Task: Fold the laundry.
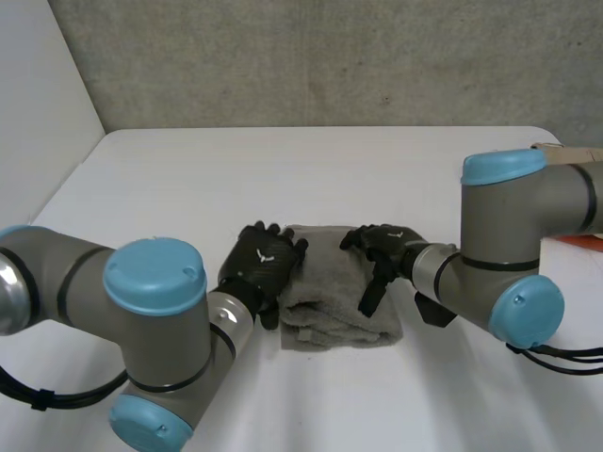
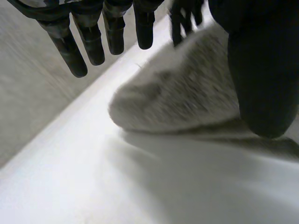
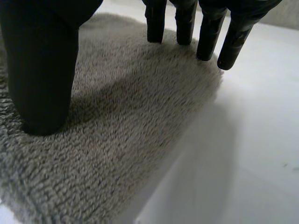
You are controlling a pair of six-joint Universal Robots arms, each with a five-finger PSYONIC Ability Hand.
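Head view: a folded grey towel lies on the white table, near the middle of its top. The left hand sits at the towel's nine o'clock edge, with its fingers straight and holding nothing (its thumb hangs just beside the pile). The right hand is over the towel's two o'clock corner. Its thumb rests on the pile and its fingers are straight, gripping nothing.

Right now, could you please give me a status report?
Left hand open, beside folded grey terry towel. Right hand open, resting on it. Nothing obstructing.
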